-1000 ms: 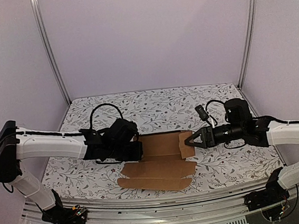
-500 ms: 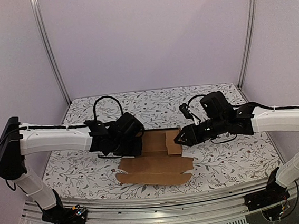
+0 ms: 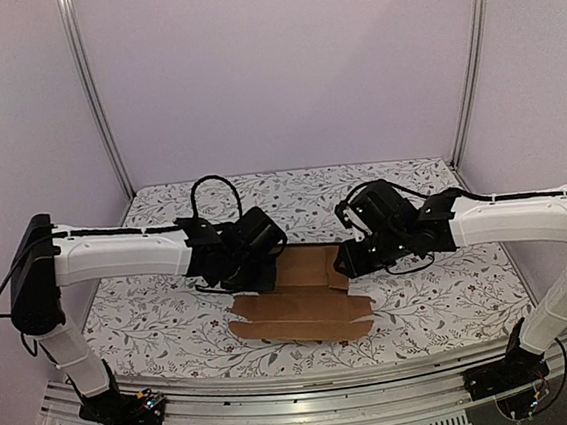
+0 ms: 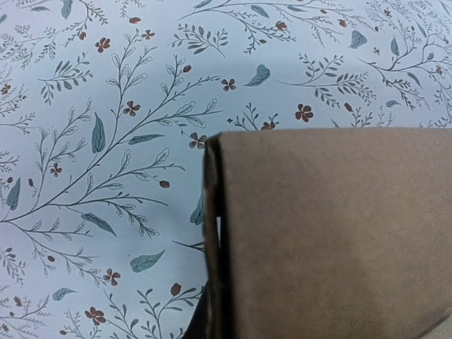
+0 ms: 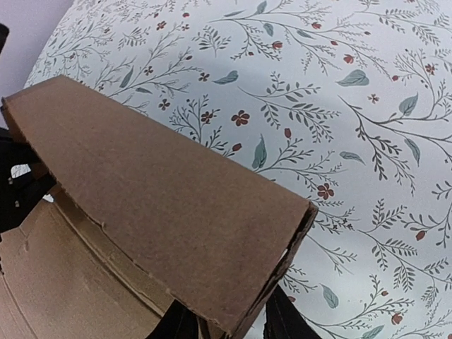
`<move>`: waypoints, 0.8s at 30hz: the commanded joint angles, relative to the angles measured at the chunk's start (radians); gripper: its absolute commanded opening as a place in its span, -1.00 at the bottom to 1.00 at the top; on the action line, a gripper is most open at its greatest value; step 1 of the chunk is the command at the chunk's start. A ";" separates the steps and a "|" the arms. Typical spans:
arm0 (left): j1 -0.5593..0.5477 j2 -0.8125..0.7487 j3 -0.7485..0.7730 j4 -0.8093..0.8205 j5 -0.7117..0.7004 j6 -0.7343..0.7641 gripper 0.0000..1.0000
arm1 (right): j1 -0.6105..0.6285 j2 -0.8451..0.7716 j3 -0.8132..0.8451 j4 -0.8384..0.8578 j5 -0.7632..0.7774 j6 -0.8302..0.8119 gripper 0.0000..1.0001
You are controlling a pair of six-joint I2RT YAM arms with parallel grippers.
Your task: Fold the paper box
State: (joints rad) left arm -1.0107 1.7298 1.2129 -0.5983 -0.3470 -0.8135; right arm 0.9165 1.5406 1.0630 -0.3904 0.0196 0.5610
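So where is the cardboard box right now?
In the top view the paper box lies mid-table on the floral cloth, between the left end effector and the right end effector.

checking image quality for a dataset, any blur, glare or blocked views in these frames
Top external: even, soft light, no glare, both grippers hidden by their wrists. Left wrist: the paper box fills the near frame, slightly soft. Right wrist: sharp; a cardboard flap covers most of the fingers.

Brown paper box (image 3: 302,296) half-folded mid-table: side flaps raised, front panel flat.
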 commanded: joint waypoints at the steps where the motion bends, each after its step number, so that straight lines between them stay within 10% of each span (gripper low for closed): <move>1: -0.012 0.032 0.055 -0.016 0.027 0.000 -1.00 | 0.016 0.039 0.046 -0.006 0.109 0.068 -0.42; 24: -0.011 0.112 0.171 -0.098 0.069 -0.113 -1.00 | 0.118 0.201 0.159 -0.025 0.345 0.172 -0.85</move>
State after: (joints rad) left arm -1.0088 1.8404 1.3376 -0.7479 -0.3389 -0.9142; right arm 1.0061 1.7184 1.1774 -0.4721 0.3534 0.7242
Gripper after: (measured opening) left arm 0.033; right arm 0.095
